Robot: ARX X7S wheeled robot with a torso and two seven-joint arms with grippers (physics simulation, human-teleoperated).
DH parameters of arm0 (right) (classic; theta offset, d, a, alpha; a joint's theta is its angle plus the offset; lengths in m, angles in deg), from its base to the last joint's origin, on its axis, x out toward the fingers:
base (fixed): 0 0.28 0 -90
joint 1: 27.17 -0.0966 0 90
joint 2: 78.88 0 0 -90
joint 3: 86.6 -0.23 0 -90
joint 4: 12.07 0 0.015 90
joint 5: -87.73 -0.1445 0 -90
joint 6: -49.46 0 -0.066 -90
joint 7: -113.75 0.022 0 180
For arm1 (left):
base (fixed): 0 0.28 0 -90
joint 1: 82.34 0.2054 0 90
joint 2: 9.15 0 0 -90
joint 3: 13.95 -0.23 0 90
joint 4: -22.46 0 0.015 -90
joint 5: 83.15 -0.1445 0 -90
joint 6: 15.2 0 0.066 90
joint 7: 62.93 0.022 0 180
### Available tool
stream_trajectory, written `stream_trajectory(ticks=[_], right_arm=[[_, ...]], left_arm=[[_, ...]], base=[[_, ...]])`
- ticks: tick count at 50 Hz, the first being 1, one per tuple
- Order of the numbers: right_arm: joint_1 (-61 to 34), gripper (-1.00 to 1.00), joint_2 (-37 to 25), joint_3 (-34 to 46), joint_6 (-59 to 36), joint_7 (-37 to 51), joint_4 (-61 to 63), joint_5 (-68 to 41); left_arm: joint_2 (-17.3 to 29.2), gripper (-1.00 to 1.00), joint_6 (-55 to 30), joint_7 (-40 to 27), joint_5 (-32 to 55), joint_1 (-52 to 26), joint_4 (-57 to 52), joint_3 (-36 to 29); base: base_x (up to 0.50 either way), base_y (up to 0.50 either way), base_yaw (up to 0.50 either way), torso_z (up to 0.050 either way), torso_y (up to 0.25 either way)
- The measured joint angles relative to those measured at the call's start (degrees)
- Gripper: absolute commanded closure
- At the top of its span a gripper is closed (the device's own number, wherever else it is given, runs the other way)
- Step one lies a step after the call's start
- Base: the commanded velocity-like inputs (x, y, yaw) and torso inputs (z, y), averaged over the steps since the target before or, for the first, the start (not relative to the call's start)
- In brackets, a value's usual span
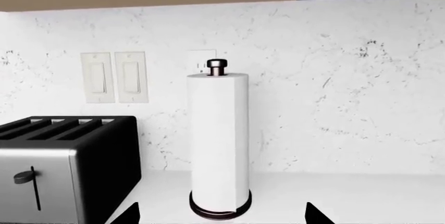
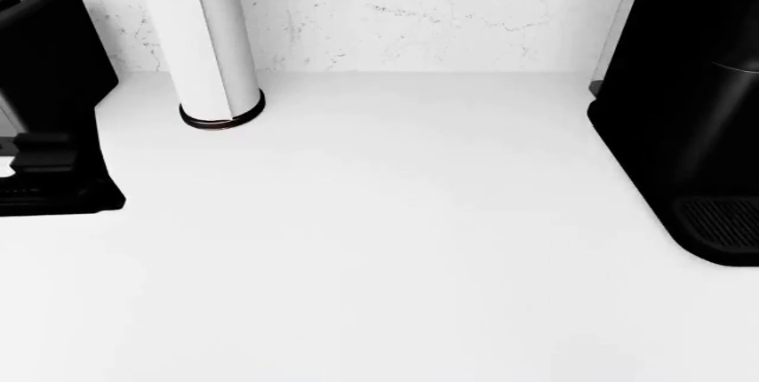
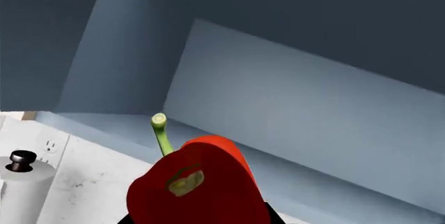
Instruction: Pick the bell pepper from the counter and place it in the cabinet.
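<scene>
The glossy red bell pepper [image 3: 198,182] with its thin green stem fills the near part of the right wrist view. My right gripper [image 3: 200,220] is shut on it, and only dark finger edges show at either side. Behind the pepper is the blue-grey cabinet [image 3: 299,94], its shelf and back panel open to view. The pepper is held up in front of the cabinet opening, not resting on anything. My left gripper [image 1: 222,216] is open over the white counter [image 2: 379,249], with its two dark fingertips wide apart. Only my left gripper shows in the head view.
A white paper towel roll [image 1: 218,140] on a dark base stands right ahead of the left gripper by the marbled wall. A black and steel toaster [image 1: 62,166] sits beside it. A black coffee machine [image 2: 699,107] stands at the counter's right.
</scene>
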Motion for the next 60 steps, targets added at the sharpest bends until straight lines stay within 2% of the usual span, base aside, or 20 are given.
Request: stream_trajectory(ticks=[19,41,60], right_arm=[[-5.75,1.00,7.06,9.21,9.81,-19.03,-20.23,21.80],[-12.39,1.00,14.60,14.39,20.27,-31.26,-41.31,35.11],[-14.10,1.00,22.97,15.69,35.98,-40.60,-68.86,45.07]], left_arm=[[0.40,-1.00,0.32,-0.26,0.10,1.21,-0.35,0.67],[-0.20,-1.00,0.01,1.78,-1.40,4.14,-0.67,3.57],[0.72,-1.00,0.47,1.13,-0.39,5.83,-1.17,5.23]], base=[[0.00,0.00,0.00,0.000,0.000],[0.00,0.00,0.00,0.000,0.000],[0.00,0.00,0.00,0.000,0.000]])
